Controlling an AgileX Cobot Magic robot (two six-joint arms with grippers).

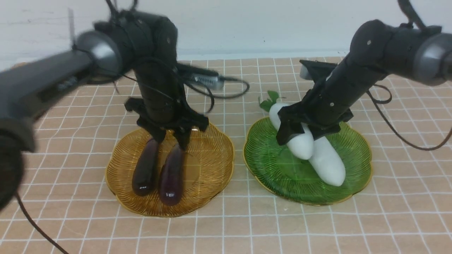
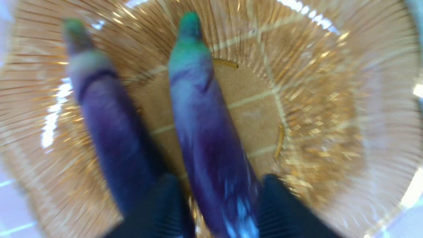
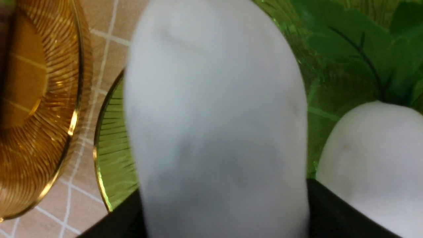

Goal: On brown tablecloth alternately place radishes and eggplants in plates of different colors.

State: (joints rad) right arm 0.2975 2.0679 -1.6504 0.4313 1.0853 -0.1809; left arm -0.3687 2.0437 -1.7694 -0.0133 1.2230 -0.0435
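While two eggplants [image 1: 145, 169] lay on the amber plate [image 1: 212, 155], the left end effector [image 1: 171, 138] straddled the right eggplant [image 1: 172, 180], jaws apart; the right end effector [image 1: 300, 132] opened around one radish [image 1: 302, 146] on the green plate [image 1: 275, 165], beside the second radish [image 1: 330, 165].

Two purple eggplants [image 1: 145, 168] [image 1: 172, 178], two white radishes [image 1: 300, 143] [image 1: 330, 164]. Two ribbed plates [image 1: 212, 158] [image 1: 275, 169]: one amber, one green. One brown checked tablecloth [image 1: 247, 225].
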